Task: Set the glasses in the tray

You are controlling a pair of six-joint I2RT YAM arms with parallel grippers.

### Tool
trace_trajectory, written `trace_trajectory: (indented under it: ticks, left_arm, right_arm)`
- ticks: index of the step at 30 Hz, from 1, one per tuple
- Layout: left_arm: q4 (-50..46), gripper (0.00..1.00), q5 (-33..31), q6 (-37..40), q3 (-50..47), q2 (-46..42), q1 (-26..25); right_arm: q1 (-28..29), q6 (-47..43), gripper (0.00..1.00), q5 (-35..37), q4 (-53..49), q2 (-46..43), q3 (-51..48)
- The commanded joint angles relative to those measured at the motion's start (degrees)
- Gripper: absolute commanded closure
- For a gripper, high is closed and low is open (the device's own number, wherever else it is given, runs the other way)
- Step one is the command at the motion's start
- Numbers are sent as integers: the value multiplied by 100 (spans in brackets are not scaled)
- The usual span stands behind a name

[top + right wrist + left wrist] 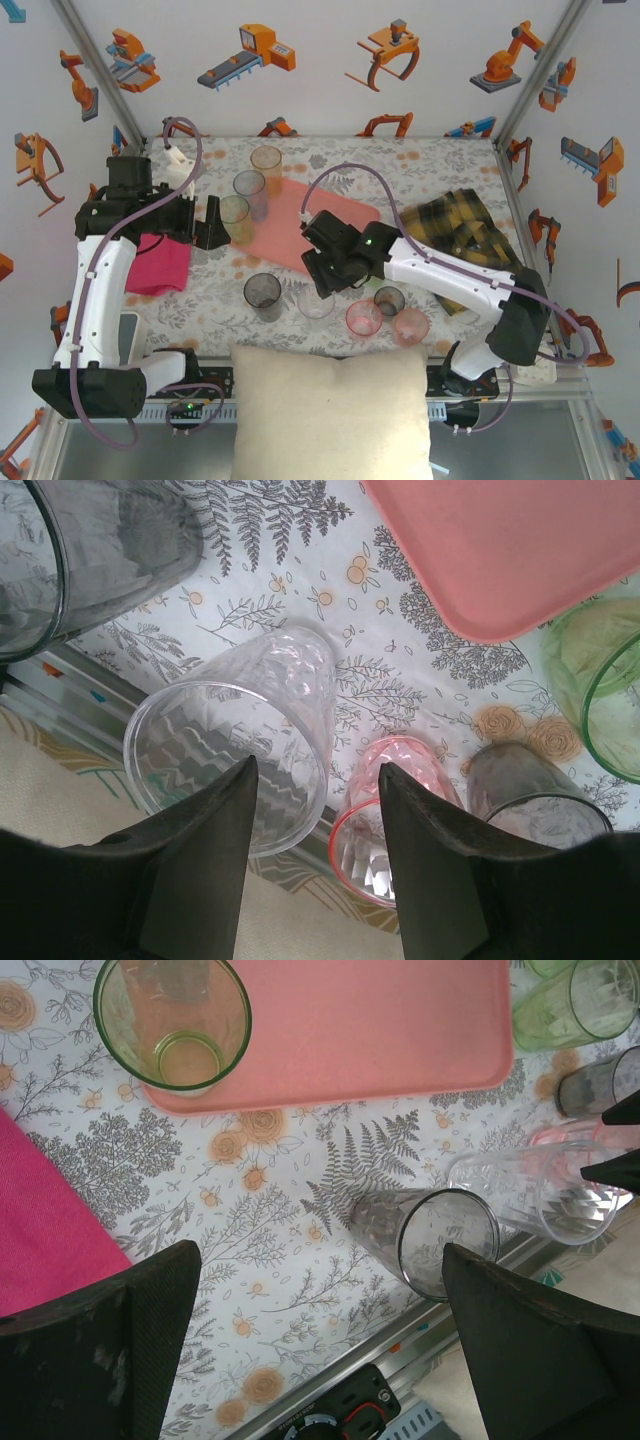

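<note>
fingers on the right (190, 870), half spread, straddle the clear glass (270, 700) rim; left fingers (110, 1360) gape wide.

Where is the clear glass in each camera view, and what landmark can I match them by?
Top external: the clear glass stands near the front edge, right of the smoky grey glass.
Left wrist: at the right, beside that grey glass.
Right wrist: lower left, by the right gripper.
Shared landmark: the pink tray.
</note>
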Motion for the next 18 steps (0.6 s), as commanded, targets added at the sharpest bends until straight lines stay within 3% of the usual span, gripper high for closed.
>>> trace_trajectory:
  ticks: [1,9,18]
  left_arm:
    - [81,0,128,-56,-67,-45,-3]
    - [109,0,114,-57,-128,-64,-1]
    - [136,0,102,-65,-182,-102,-5]
  right_arm:
    - [79,49,52,252,58,58,-83]
    - [99,74,60,428,149,185,-120]
    - [124,66,62,505,188,268,-128]
